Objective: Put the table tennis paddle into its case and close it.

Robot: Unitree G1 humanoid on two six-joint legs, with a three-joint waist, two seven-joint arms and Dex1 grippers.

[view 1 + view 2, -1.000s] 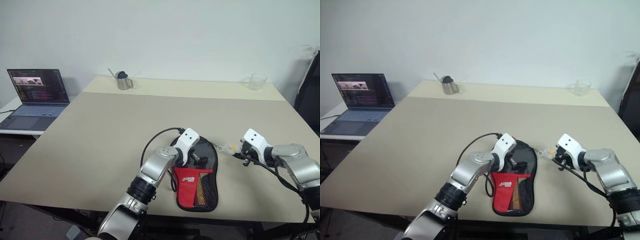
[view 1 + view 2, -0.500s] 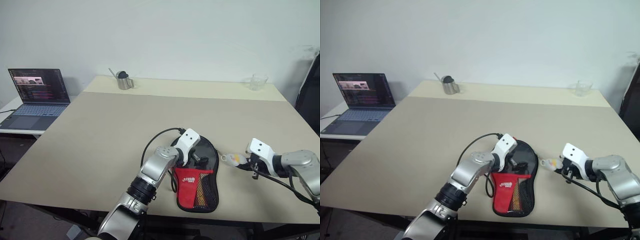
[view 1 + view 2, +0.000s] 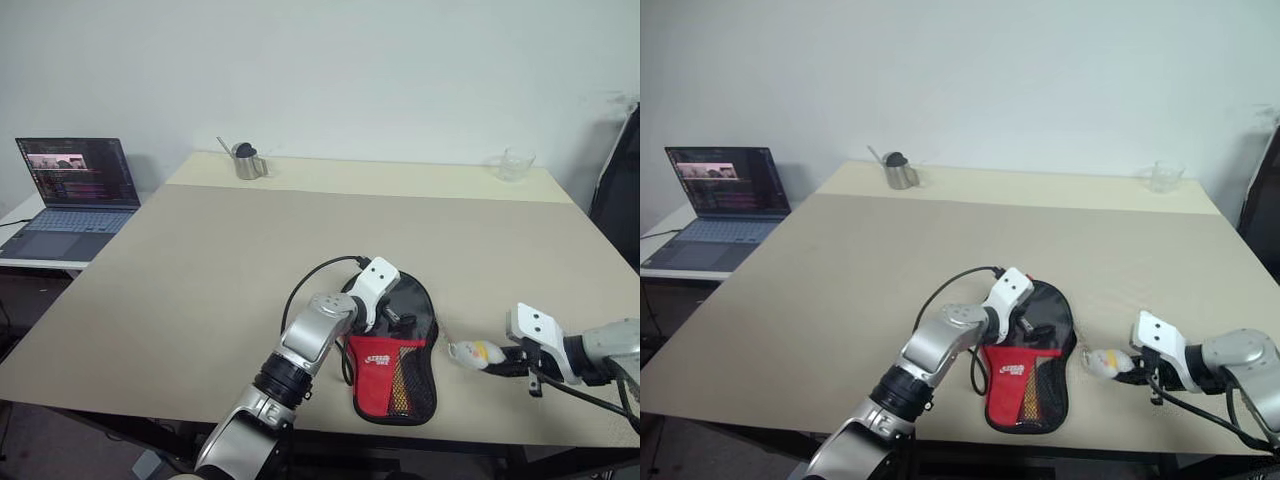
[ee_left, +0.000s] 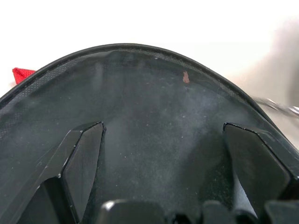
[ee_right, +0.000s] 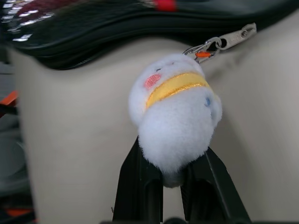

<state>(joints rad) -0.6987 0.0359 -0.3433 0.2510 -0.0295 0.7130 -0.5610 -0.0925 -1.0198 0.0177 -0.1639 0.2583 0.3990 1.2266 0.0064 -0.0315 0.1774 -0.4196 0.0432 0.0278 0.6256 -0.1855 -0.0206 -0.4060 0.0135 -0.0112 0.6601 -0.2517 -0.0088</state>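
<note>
- My right gripper (image 5: pixel 171 164) has drawn back from where it was a second ago, toward the near edge of the table (image 3: pixel 200 260), and the fluffy white ball (image 3: pixel 472 354) came along with it
- It is clamped on that ball, which has a yellow band and hangs by a small clip from the zip pull (image 5: pixel 223 41)
- The case (image 3: pixel 394 345) lies flat near the table's front edge, black round end away from me, red part nearest me
- The ball sits just right of the case
- My left gripper (image 4: pixel 161 154) rests on the case's black end, fingers (image 4: pixel 80 163) spread wide, holding nothing
- I cannot see the paddle
- A laptop (image 3: pixel 72 190) stands well left of the case; a metal cup (image 3: pixel 246 160) and a clear cup (image 3: pixel 513 164) stand far beyond it
</note>
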